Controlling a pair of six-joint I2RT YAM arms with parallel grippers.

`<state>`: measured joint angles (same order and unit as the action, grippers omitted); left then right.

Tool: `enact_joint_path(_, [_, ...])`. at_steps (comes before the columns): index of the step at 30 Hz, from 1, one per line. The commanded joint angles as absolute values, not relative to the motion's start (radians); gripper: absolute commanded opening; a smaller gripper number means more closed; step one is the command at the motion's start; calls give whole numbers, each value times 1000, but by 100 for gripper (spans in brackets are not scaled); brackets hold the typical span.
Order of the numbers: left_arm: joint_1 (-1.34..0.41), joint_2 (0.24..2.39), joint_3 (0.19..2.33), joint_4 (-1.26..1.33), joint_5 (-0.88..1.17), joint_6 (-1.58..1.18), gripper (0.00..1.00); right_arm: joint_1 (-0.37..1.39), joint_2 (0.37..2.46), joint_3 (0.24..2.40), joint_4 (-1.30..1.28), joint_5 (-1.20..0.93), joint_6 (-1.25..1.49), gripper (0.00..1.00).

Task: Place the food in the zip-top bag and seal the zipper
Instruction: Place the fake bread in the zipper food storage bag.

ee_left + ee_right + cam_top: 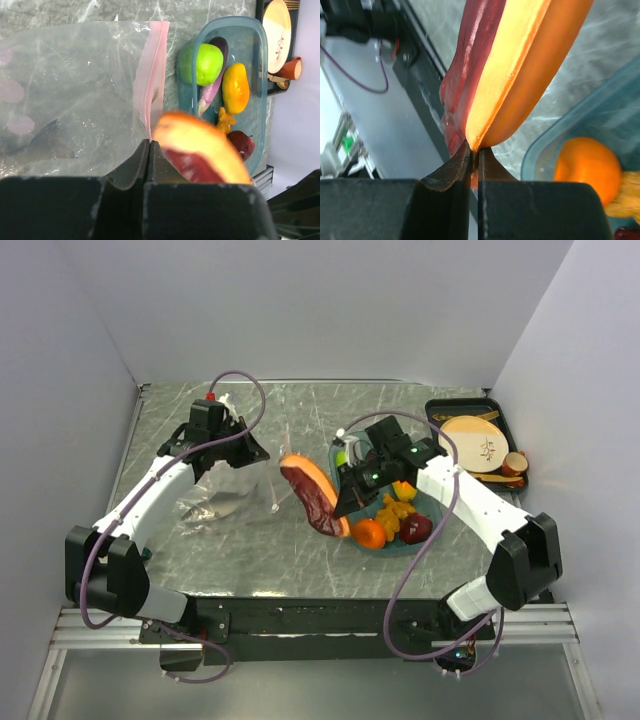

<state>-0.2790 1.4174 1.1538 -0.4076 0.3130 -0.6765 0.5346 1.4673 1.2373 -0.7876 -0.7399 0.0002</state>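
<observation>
Slice [315,497]: R gripper [474,150], zipper [150,85]: L gripper [149,145]

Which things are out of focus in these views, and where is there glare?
Left wrist view: the meat slice close to the lens is blurred, the zip-top bag and teal tray sharp, pale reflections on the bag. Right wrist view: the slice is sharp, the orange softer. Top external view: even light, glare streaks on the table.
</observation>
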Motion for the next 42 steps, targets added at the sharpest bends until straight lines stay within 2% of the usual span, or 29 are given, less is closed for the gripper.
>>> enact_joint_path(1, [-301, 1381, 1184, -394, 268, -669, 1, 560, 1468, 1264, -784, -778, -25, 4])
enact_joint_path(12, [-377, 1367, 1151, -374, 264, -652, 1, 561, 1574, 1333, -798, -862, -78, 6])
enact_joint_path(20, [-446, 1310, 1144, -423, 238, -525, 1, 561, 1669, 1410, -850, -905, -129, 7])
enact_joint_path(27, [-474, 1284, 1103, -469, 302, -422, 1, 560, 1739, 1515, -867, -951, -138, 8])
enact_joint_path(35, [-526, 1313, 1121, -476, 299, -408, 1, 558, 1818, 1612, -839, -936, -43, 11])
enact_joint_path(42, [-549, 1330, 1178, -453, 330, -451, 1, 561, 1862, 1589, -688, -859, 139, 11])
